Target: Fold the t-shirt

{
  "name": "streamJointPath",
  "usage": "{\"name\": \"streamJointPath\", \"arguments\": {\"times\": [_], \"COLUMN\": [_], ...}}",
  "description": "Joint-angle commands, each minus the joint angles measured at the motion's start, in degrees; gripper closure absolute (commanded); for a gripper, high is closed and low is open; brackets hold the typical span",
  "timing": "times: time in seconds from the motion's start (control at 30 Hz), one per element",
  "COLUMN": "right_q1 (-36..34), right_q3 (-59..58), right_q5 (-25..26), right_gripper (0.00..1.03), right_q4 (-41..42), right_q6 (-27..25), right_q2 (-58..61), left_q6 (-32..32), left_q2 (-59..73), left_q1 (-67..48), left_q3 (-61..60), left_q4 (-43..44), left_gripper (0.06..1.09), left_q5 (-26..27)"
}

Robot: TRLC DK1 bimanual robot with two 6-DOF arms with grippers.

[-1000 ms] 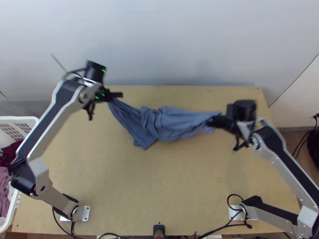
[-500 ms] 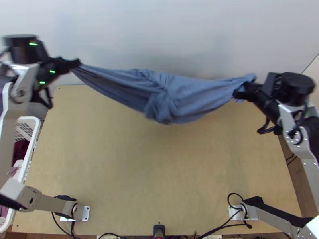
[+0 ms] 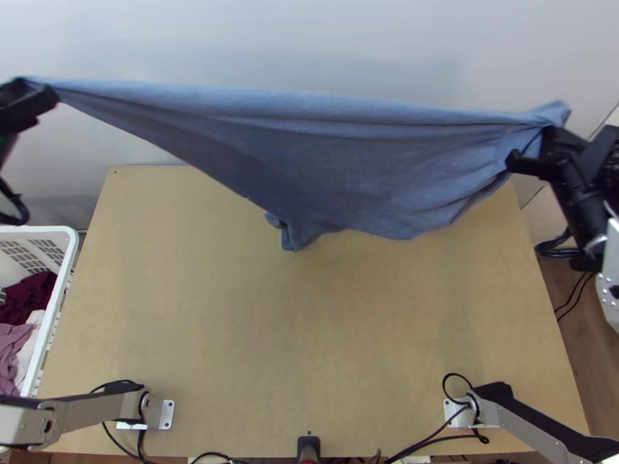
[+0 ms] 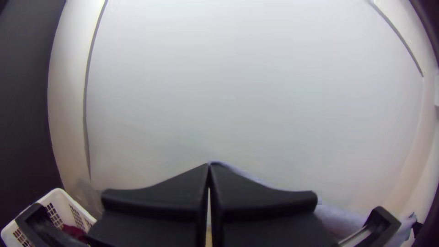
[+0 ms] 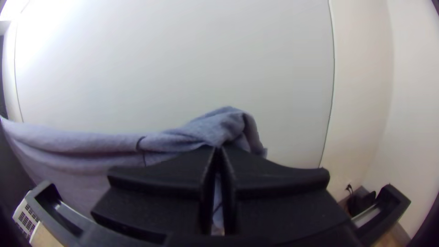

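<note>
My left hand (image 4: 209, 167) and right hand (image 5: 218, 150) each clench an end of the t-shirt (image 3: 333, 155), stretched above the surface's (image 3: 309, 332) far side. I should lower it evenly, untucking the dangling bit, perhaps a sleeve.

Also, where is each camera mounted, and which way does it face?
Top view: high over the near edge of the table, looking steeply down; left arm and right arm show.
Left wrist view: on that wrist, facing the pale wall; left gripper at the bottom.
Right wrist view: on that wrist, facing wall and t-shirt; right gripper at the bottom.
All three share the t-shirt and white basket.
</note>
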Motion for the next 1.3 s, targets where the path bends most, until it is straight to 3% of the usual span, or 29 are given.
{"name": "streamJointPath", "arguments": {"times": [0.0, 0.27, 0.47, 0.77, 0.9, 1.03, 1.27], "right_q1": [0.01, 2.21, 3.7, 4.06, 6.78, 8.54, 5.02], "right_q3": [2.78, 3.13, 2.95, 0.49, -4.96, -10.67, -23.41], "right_q5": [3.0, 5.55, 5.64, 5.46, 5.46, 5.46, 1.42], "right_gripper": [1.0, 1.0, 1.0, 1.0, 1.0, 1.0, 1.0], "right_q4": [2.47, 2.38, -3.07, -10.89, -11.68, -8.96, 5.99], "right_q6": [-2.61, -6.48, -9.55, -9.99, -7.71, -4.63, -1.82], "right_q2": [-1.85, -5.89, -11.25, -16.44, -16.44, -14.33, -5.89], "left_q6": [2.91, 4.58, 6.95, 5.28, 3.7, 0.54, -1.48], "left_q2": [-5.22, -13.57, -21.3, -26.49, -28.86, -30.09, -29.39], "left_q1": [1.28, -0.04, -3.64, -4.0, -4.0, -4.17, -7.51], "left_q3": [0.31, -6.89, -11.02, -12.34, -22.27, -33.96, -51.37], "left_q4": [6.9, 6.28, 1.63, -16.22, -17.97, -14.37, -6.11], "left_gripper": [1.05, 1.05, 1.05, 1.05, 1.05, 1.05, 1.05], "left_q5": [-1.96, -2.75, -2.14, 9.29, 13.42, 15.26, 16.41]}}
